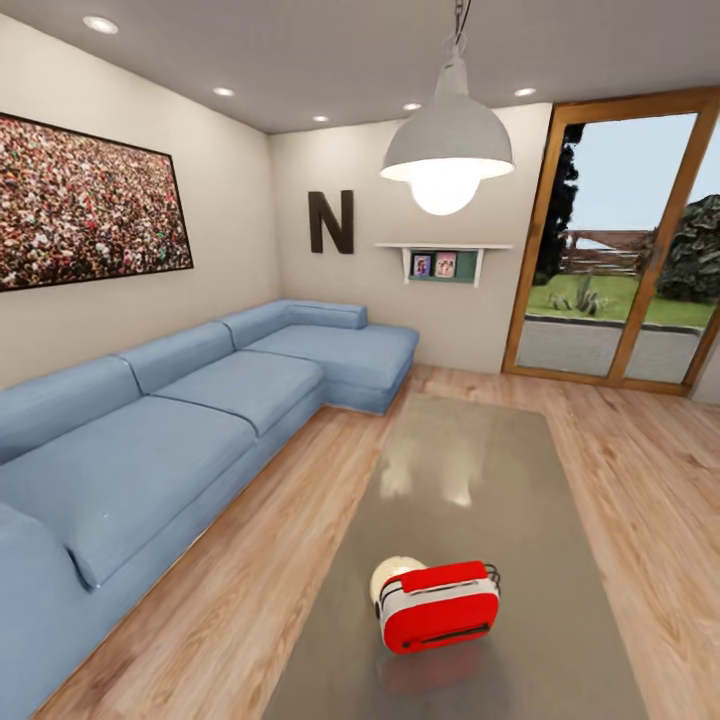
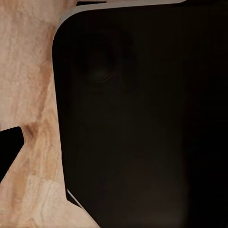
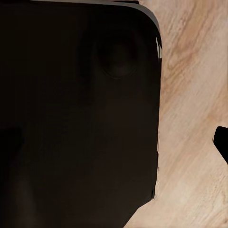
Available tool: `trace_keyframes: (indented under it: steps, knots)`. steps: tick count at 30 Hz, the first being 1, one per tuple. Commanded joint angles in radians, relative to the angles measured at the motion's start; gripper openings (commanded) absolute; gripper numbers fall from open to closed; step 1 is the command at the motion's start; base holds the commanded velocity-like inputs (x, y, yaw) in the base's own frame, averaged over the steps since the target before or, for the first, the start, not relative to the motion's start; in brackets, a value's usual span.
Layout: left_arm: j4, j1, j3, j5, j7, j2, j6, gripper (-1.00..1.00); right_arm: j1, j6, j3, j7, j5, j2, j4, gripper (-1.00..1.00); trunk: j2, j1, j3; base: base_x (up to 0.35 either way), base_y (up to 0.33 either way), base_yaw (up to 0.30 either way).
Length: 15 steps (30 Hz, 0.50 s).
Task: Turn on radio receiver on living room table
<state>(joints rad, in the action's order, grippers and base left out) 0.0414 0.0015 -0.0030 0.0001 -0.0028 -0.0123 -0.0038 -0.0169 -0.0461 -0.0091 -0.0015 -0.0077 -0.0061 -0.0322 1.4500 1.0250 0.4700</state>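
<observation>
Sitting on the table (image 1: pixel 560 600), the radio receiver (image 1: pixel 440 606) has no visible hand nearby; not gripped.

blue sofa (image 1: pixel 200 400) under a crowd picture (image 1: pixel 85 205) (pendant lamp (image 1: pixel 447 150) lit).

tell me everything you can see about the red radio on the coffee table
The radio is a small bright red box with rounded corners, looking like glossy plastic. A white-silver band runs around its middle, a dark slot crosses its front, and a thin dark wire handle arches at its upper right. It sits slightly tilted on the near end of the glossy grey table, which mirrors it faintly. Nothing else touches it.
</observation>
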Motion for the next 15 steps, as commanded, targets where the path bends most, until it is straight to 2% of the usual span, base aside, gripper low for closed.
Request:
trace_keyframes:
  steps: [1, 8, 12, 15]
  knots:
    - [0.0, 0.0, 0.0, 0.0, 0.0, 0.0, 0.0, 1.0, 0.0, 0.0, 0.0, 0.0, 0.0, 0.0, 0.0, 1.0, 0.0, 0.0, 0.0, 0.293, 0.176, -0.003]
    - [0.0, 0.0, 0.0, -0.002, 0.0, -0.001, -0.001, 1.0, 0.0, 0.0, 0.001, 0.0, 0.0, 0.0, 0.0, 1.0, 0.0, 0.0, 0.0, 0.284, 0.149, -0.001]
    - [0.0, 0.0, -0.001, -0.003, 0.0, 0.0, -0.001, 1.0, 0.0, 0.0, 0.0, 0.0, 0.0, 0.0, 0.0, 1.0, 0.0, 0.0, 0.0, 0.077, 0.025, -0.052]
    - [0.0, 0.0, -0.001, -0.003, 0.001, 0.0, -0.001, 1.0, 0.0, 0.0, 0.0, 0.0, -0.001, 0.001, 0.0, 1.0, 0.0, 0.0, 0.0, 0.02, 0.006, -0.202]
